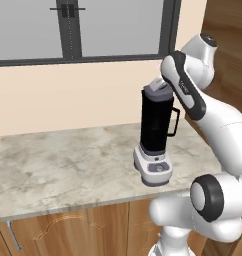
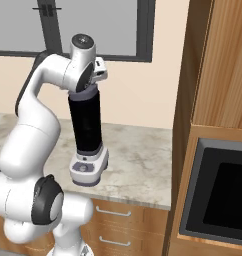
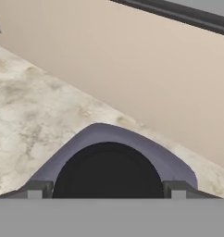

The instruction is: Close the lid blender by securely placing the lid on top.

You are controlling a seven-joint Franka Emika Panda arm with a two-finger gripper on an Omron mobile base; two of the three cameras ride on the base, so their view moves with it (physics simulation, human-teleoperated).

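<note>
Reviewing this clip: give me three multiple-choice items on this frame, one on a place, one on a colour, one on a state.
1. Where does the blender stand?
A. In the dark recess in the wood cabinet
B. On the marble counter, below the window
C. On the floor

2. What colour is the blender's jar?
A. Black
B. Clear green
C. Red

3. How is the lid right now?
A. Lying flat on the counter beside the base
B. Hanging from the jar's handle
C. At the jar's top, tilted, between the gripper's finger tips

Answers:
1 B: the blender has its white base on the counter.
2 A: the jar shows black in both base views.
3 C: the lid sits slanted at the jar's rim, and the hand view shows the gripper with a tip on each side of it.
</note>
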